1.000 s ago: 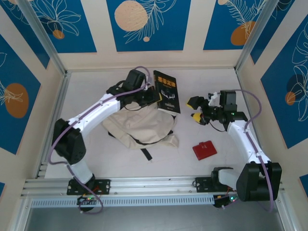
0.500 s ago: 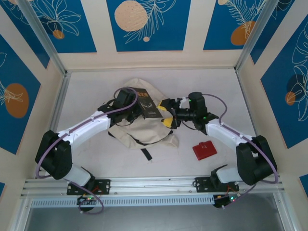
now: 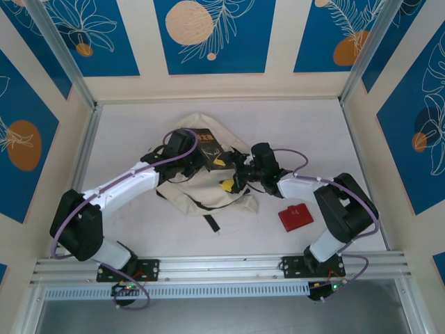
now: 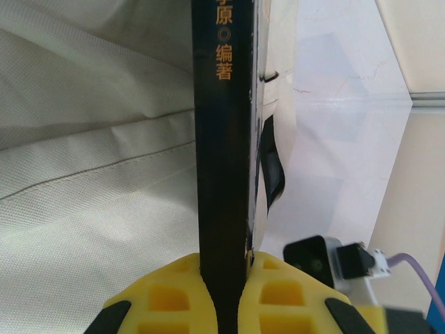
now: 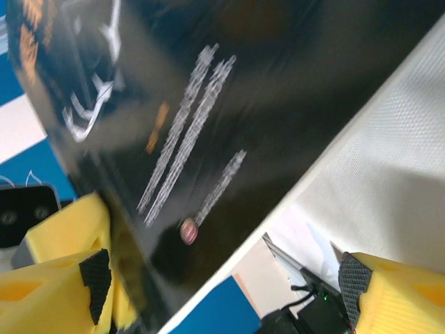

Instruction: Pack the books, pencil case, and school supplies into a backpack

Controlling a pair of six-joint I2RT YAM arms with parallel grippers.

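The black book (image 3: 211, 147) with orange lettering stands on edge over the 12 o'clock part of the cream-white backpack (image 3: 201, 186), which lies slumped in the middle of the table (image 3: 125, 132). In the left wrist view the book's spine runs straight up from the yellow fingers (image 4: 167, 296), with the backpack's pale fabric spread behind it on the 9 o'clock side.

The left gripper (image 3: 199, 151) reaches in from 9 o'clock of the book and is clamped tight on its lower edge, both pads pressed flat against the covers.

The right gripper (image 3: 224, 174) comes in from 3 o'clock, over the backpack just beside the book. Its jaws are spread wide and grip nothing. In the right wrist view the book's dark cover fills the space ahead of them, with white fabric toward 3 o'clock. Whether a finger touches the cover I cannot tell.

A flat red item (image 3: 295, 217) lies on the table at 4 o'clock of the backpack, apart from it.
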